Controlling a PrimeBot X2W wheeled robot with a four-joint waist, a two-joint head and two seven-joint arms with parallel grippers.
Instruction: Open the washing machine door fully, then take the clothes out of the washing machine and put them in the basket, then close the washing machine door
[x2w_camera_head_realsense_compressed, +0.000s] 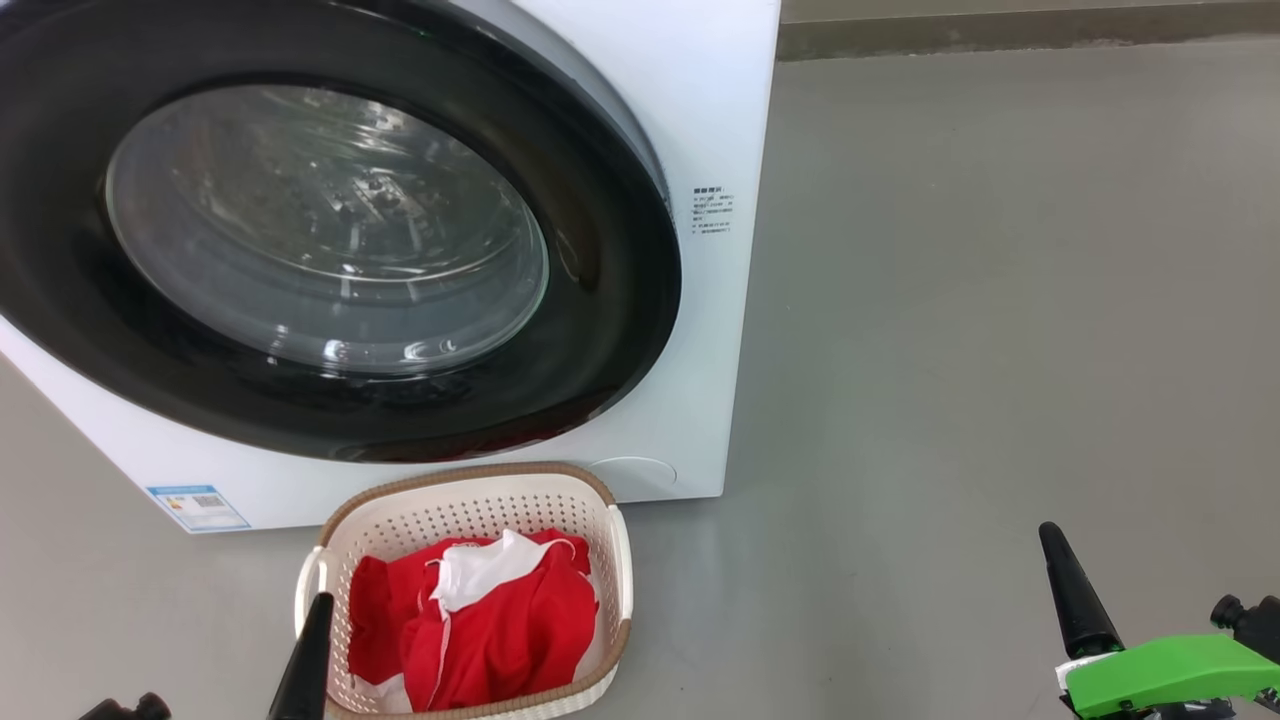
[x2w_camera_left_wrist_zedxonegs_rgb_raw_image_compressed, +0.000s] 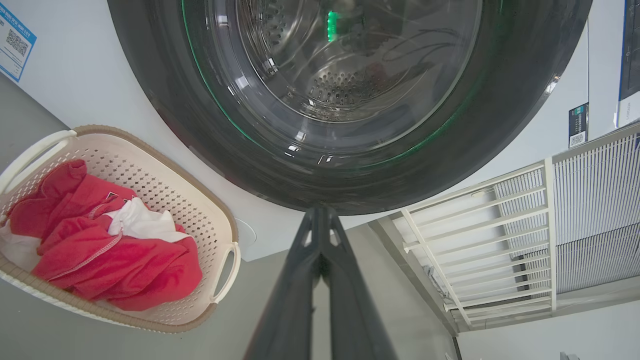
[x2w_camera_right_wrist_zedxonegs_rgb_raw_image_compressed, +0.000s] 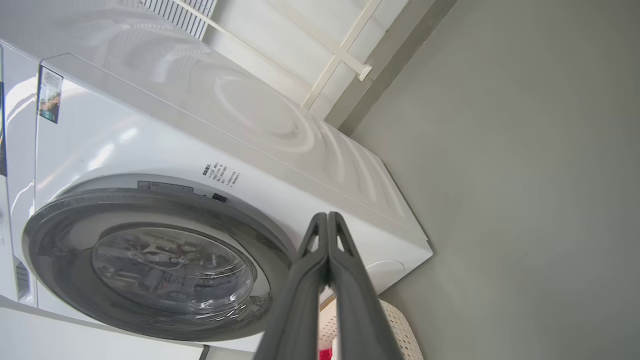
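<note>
The washing machine door (x2w_camera_head_realsense_compressed: 600, 330), large and round with a glossy black rim around bulging clear glass, lies shut against the front of the big white washing machine (x2w_camera_head_realsense_compressed: 720, 120). Near it on the grey floor (x2w_camera_head_realsense_compressed: 1000, 300) stands the small cream perforated plastic basket (x2w_camera_head_realsense_compressed: 470, 505) with a brown rim, holding the red and white clothes (x2w_camera_head_realsense_compressed: 500, 620). The left gripper (x2w_camera_head_realsense_compressed: 316, 615) rises at the basket's left edge. The right gripper (x2w_camera_head_realsense_compressed: 1060, 560) is well to the right, over bare floor.

In the left wrist view, its dark fingers (x2w_camera_left_wrist_zedxonegs_rgb_raw_image_compressed: 295, 290) meet at the tips with nothing between them and point at the door's lower rim.

In the right wrist view, that pincer is likewise pressed together and empty, before the machine's right front corner.
</note>
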